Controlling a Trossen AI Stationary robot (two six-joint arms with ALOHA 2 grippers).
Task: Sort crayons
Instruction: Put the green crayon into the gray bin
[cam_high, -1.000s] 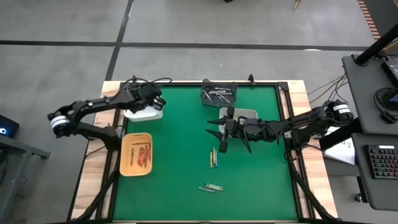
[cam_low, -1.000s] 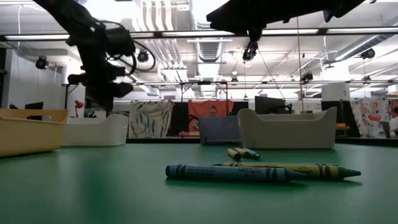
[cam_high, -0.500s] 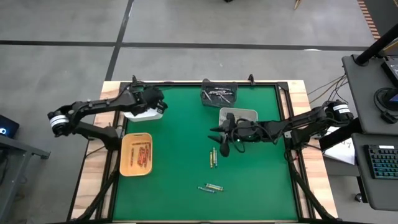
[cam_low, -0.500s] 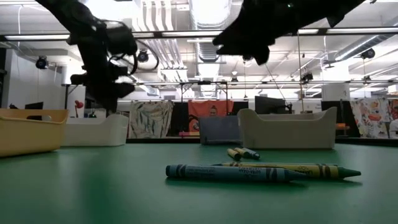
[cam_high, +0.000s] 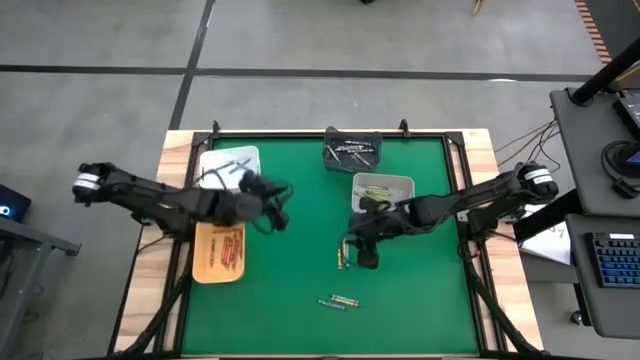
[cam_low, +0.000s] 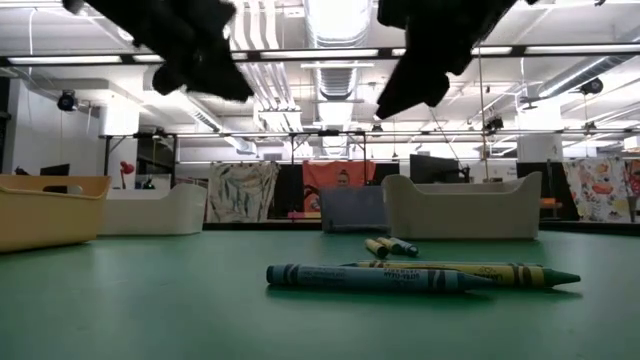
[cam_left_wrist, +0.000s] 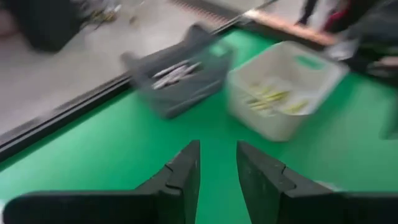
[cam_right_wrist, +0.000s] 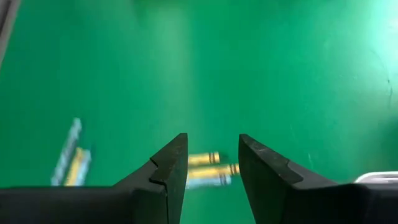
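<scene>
Hovering over the middle of the table, the right gripper points down at 3 crayons lying side by side just below the cream tray. Its fingers stand parted with a clear gap, nothing between them; in the right wrist view the yellow pair sits in line with that gap, which reads as an approach to pick 1 up.

Left gripper hangs above the green surface near the table's left side, between the white tray and the yellow tray. Its fingers are a little apart and empty; likely it is free for another pick.

Sorted stock explains the layout: red-orange sticks lie in the yellow tray, pale grey ones in the dark tray, yellow ones in the cream tray. Contents of the white tray can't be made out.

Loose crayons remaining: the 3 under the right gripper, plus 3 more near the table's front edge, 2 blue-green ones and a yellow one touching along their length. Judged far along, with 6 sticks left.
</scene>
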